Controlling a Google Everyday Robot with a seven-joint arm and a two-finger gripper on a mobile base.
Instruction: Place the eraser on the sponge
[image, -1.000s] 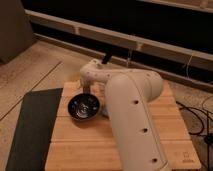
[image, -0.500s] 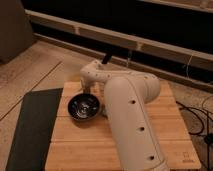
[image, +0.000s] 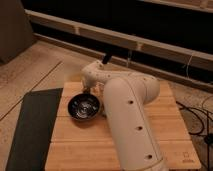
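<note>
My white arm (image: 130, 115) reaches from the front right across the wooden table (image: 80, 145) toward its far left corner. The gripper (image: 87, 89) hangs down from the wrist just behind the black bowl's far rim, close to the tabletop. Neither the eraser nor the sponge shows; the arm covers much of the table's middle and back.
A black bowl (image: 84, 106) stands on the table's left half, right beside the arm. A dark mat (image: 30, 125) lies on the floor along the table's left edge. Cables (image: 200, 117) trail on the floor at the right. A dark stepped wall (image: 150, 30) runs behind.
</note>
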